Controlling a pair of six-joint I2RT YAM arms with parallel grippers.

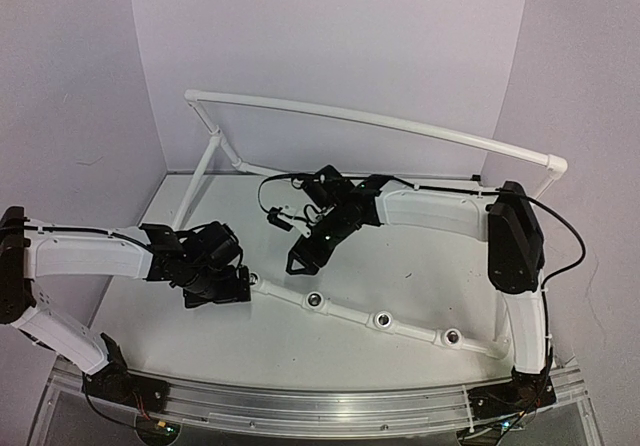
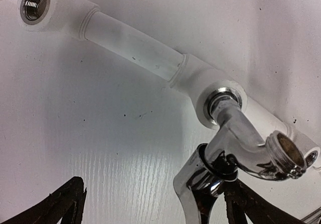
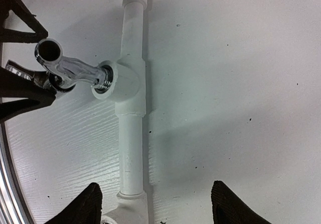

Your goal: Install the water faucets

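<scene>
Top: left pincer (image 1: 218,284) over the white pipe's (image 1: 345,309) left end, toward the bench's (image 1: 400,266) left edge. Right pincer (image 1: 300,261) close beside.
Left wrist: faucet (image 2: 241,148) seated in socket (image 2: 206,96). Jaws spread wide around its handle, not clamped.
Right wrist: right pincer open, empty, straddling the pipe, probably ready to brace it.

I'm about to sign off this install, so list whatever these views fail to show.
Left wrist view: faucet handle runs off the bottom edge.
Top view: faucet hidden beneath the left gripper.
Both wrist views: thread depth hidden inside the socket.
Top view: right gripper fingertips too dark and small.
</scene>
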